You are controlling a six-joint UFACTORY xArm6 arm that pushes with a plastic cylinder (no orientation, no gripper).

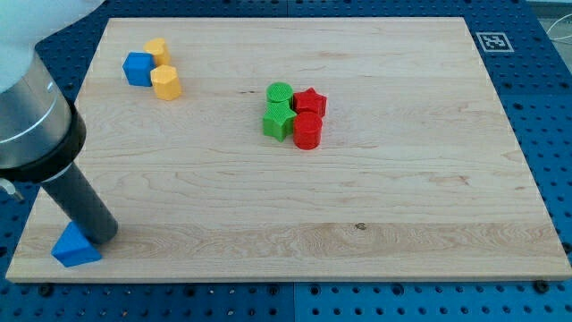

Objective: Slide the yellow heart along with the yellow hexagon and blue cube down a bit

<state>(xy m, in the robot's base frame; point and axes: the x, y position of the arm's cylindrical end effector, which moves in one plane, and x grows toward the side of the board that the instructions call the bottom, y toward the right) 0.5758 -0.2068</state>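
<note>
A blue cube (138, 69) sits near the view's top left of the wooden board (375, 197). One yellow block (157, 50) touches it at its upper right, and another yellow block (166, 82) touches it at its lower right; I cannot tell which is the heart and which the hexagon. My tip (101, 234) is at the view's bottom left, far below this group, right beside a blue triangle (75, 246).
A cluster stands at the board's middle: a green cylinder (280, 93), a green star (279, 120), a red star (310, 102) and a red cylinder (307, 130). A marker tag (492, 41) is at the top right corner.
</note>
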